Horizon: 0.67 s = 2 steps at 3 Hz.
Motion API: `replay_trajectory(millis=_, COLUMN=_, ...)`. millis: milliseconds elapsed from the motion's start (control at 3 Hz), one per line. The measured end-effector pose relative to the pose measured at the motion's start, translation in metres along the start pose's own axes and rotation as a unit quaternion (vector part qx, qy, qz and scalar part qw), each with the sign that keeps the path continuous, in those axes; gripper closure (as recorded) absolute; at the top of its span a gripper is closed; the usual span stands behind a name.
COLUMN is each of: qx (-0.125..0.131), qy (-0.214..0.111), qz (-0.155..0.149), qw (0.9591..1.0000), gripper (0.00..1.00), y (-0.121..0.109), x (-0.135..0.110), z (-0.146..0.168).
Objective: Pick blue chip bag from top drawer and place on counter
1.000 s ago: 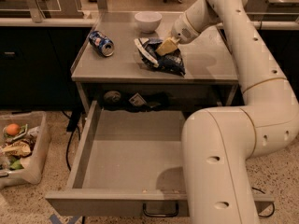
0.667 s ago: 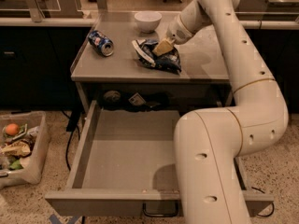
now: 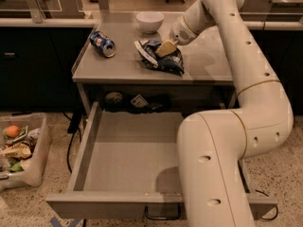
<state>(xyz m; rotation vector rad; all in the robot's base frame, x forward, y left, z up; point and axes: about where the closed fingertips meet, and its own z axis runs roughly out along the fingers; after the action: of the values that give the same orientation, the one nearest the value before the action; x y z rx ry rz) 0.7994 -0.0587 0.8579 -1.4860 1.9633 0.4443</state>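
Observation:
The blue chip bag (image 3: 160,56), crumpled dark-blue foil with white panels, lies on the counter (image 3: 123,66) near its middle. My gripper (image 3: 165,47) reaches from the right and rests at the bag's top; its yellowish fingertips (image 3: 166,47) touch the bag. The top drawer (image 3: 128,155) is pulled fully open below the counter, and the floor that shows is bare. My arm covers the drawer's right part.
A blue soda can (image 3: 103,44) lies on its side at the counter's left. A white bowl (image 3: 149,21) stands at the counter's back. Small items (image 3: 137,101) sit in the gap behind the drawer. A bin of scraps (image 3: 16,148) stands on the floor at left.
The arm has shifted slightly left and its elbow has moved left too. The gripper stays at the bag on the counter. The bag has shifted slightly left.

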Motion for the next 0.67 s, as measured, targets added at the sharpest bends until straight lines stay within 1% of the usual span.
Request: replay_trajectory(millis=667, qx=0.000, qy=0.000, qz=0.000, qw=1.0000, gripper=0.11, y=0.0000, x=0.0000, z=0.0001)
